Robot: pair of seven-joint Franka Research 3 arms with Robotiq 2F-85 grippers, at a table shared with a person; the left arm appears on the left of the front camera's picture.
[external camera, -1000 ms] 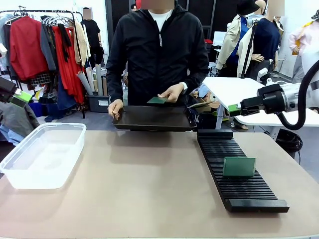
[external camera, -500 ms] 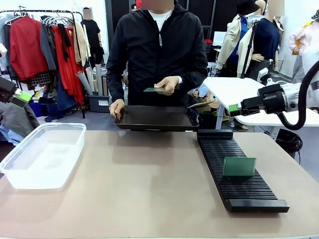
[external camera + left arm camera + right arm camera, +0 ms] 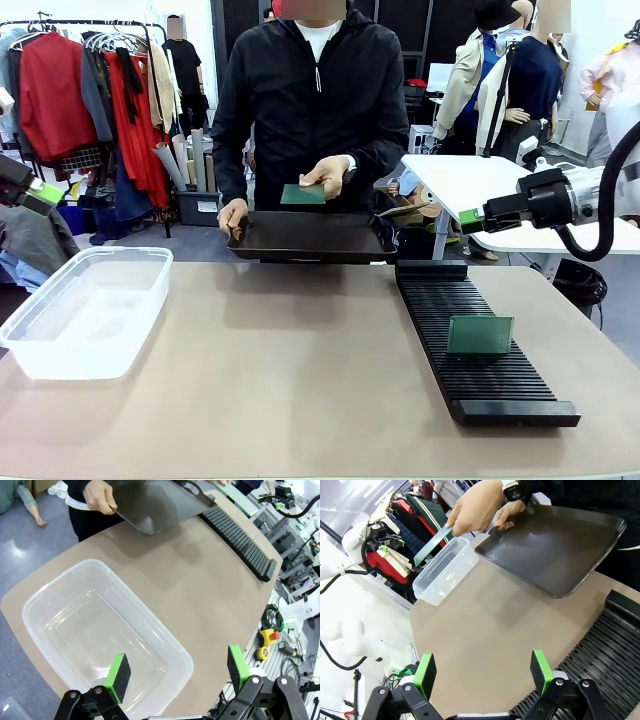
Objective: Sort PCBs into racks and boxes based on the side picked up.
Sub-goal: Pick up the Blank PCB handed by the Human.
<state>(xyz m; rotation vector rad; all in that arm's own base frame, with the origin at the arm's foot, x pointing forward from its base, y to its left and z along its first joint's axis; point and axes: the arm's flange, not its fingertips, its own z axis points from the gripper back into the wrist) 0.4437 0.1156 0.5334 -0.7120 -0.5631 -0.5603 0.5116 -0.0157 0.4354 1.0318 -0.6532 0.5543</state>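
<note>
A person across the table holds one green PCB (image 3: 303, 194) (image 3: 432, 545) in one hand, tilted, above a dark tray (image 3: 300, 240) that the other hand grips. Another PCB (image 3: 480, 335) stands upright in the slots of the long black rack (image 3: 440, 300) (image 3: 600, 655) on the right. The clear box (image 3: 70, 355) (image 3: 100, 630) sits at the table's left. My left gripper (image 3: 40, 192) (image 3: 177, 667) hangs open above the box's near end. Above the table's right side, level with the tray, my right gripper (image 3: 468, 217) (image 3: 482, 669) is open and holds nothing.
The tray (image 3: 155, 505) (image 3: 555, 545) juts over the table's far edge, between the box and the rack (image 3: 240, 540). Bare brown tabletop (image 3: 300, 370) lies between them. A white table (image 3: 470, 180) and a clothes rail (image 3: 90, 90) stand behind.
The person's hand has lifted the PCB a little higher over the tray and tilted its face toward me. Both arms are where they were.
</note>
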